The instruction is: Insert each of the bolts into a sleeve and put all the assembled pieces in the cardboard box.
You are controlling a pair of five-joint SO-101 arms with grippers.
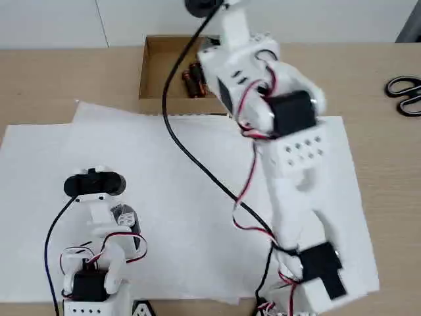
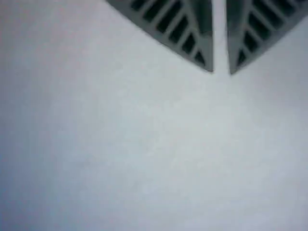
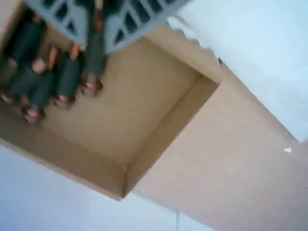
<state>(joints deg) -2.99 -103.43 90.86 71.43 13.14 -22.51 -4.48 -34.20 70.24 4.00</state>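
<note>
My right gripper (image 3: 95, 46) hangs over the cardboard box (image 3: 168, 129) and holds nothing; below it is an assembled piece (image 3: 92, 72), a dark sleeve with a copper bolt end, lying in the box. Several more assembled pieces (image 3: 45, 79) lie side by side on the box floor just beside it. From above, the right arm (image 1: 263, 99) stretches across the paper to the box (image 1: 158, 66), where the pieces (image 1: 192, 80) show at its right side. My left gripper (image 2: 220, 57) is shut with only a thin slit between its fingers, close over the white paper (image 2: 144, 154), holding nothing.
A large white paper sheet (image 1: 171, 191) covers the table's middle and the left arm (image 1: 99, 224) stands at its near left. Black scissors (image 1: 404, 92) lie at the far right edge. A black cable (image 1: 197, 164) runs across the paper.
</note>
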